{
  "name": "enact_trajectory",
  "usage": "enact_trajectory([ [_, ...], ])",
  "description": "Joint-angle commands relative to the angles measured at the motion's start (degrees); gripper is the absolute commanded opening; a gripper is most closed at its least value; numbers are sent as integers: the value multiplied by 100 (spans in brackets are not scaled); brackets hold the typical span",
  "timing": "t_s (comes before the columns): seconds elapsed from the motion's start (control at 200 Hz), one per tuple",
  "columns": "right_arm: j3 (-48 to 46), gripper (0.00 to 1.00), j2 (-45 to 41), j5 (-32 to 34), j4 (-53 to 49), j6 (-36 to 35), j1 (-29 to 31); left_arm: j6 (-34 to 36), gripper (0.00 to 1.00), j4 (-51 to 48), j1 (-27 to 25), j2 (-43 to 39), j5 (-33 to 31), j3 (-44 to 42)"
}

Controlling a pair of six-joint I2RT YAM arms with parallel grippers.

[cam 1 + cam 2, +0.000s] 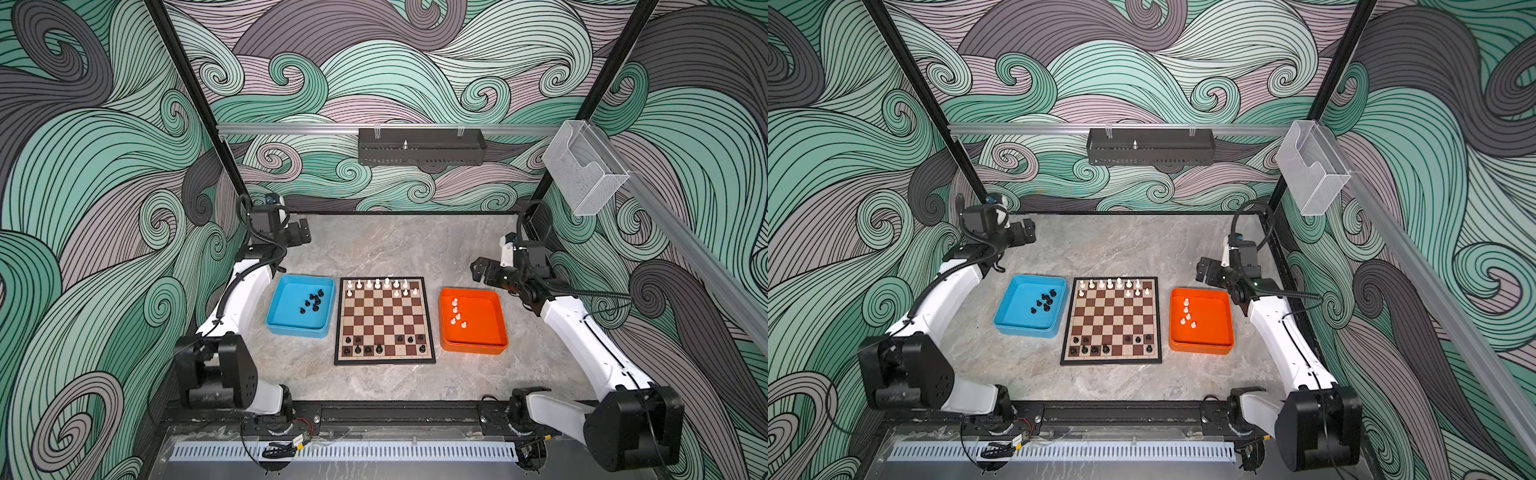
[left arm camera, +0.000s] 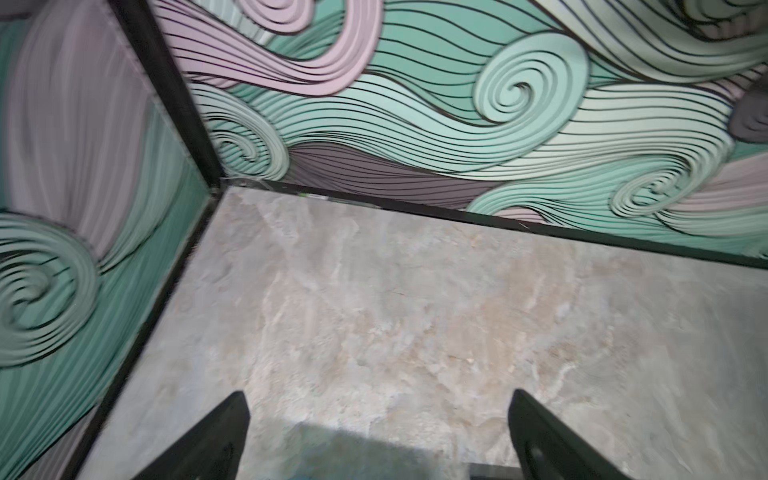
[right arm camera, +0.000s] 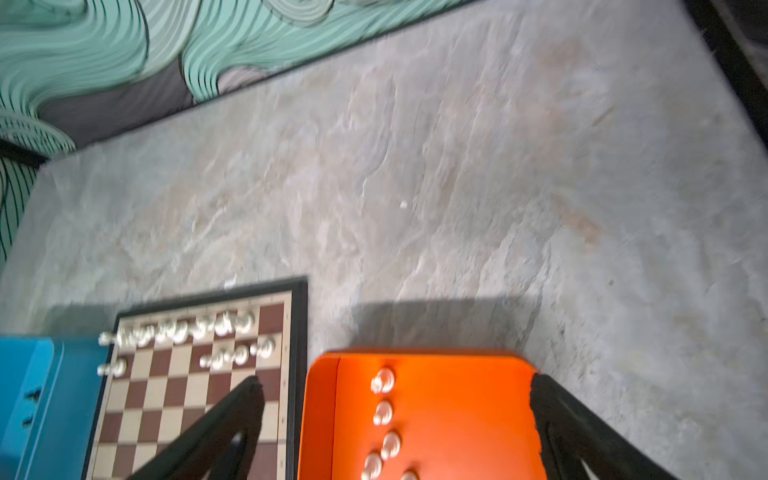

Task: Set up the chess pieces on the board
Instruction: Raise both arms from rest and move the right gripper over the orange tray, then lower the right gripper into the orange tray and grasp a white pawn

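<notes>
The board lies in the middle of the table. White chess pieces stand on its two far rows, and black chess pieces on its two near rows. More black pieces lie in a blue tray, and several white pieces in an orange tray. My left gripper hangs open and empty behind the blue tray. It sees only bare table between its fingers. My right gripper is open and empty above the orange tray's far edge.
The board is flanked by the blue tray on its left and the orange tray on its right. Patterned walls close in the left, right and back sides. Bare stone-look tabletop stretches behind the board.
</notes>
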Motion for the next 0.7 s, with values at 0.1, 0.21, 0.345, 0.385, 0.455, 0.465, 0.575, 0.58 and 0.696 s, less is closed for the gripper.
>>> enact_trajectory([
  [0.1, -146, 97, 457, 58, -687, -253, 197, 551, 99, -753, -505, 403, 1259, 144],
  [0.21, -48, 91, 777, 58, -772, -322, 278, 492, 99, -792, -647, 460, 1148, 198],
  [0.345, 66, 79, 1198, 165, -777, -384, 455, 481, 99, -929, -671, 496, 1343, 318],
  [0.385, 105, 74, 1324, 210, -791, -404, 495, 478, 99, -989, -675, 523, 1341, 352],
  [0.455, 167, 68, 1516, 233, -776, -415, 538, 462, 99, -1057, -673, 557, 1296, 380],
  [0.465, 175, 67, 1539, 236, -771, -415, 544, 452, 99, -1069, -675, 568, 1284, 384],
  [0.575, 239, 60, 1751, 263, -738, -404, 578, 416, 99, -1156, -684, 639, 1252, 447],
  [0.58, 245, 60, 1760, 264, -738, -400, 579, 413, 99, -1161, -684, 645, 1248, 448],
  [0.696, 281, 58, 1894, 307, -652, -320, 632, 384, 99, -1260, -684, 709, 1236, 516],
])
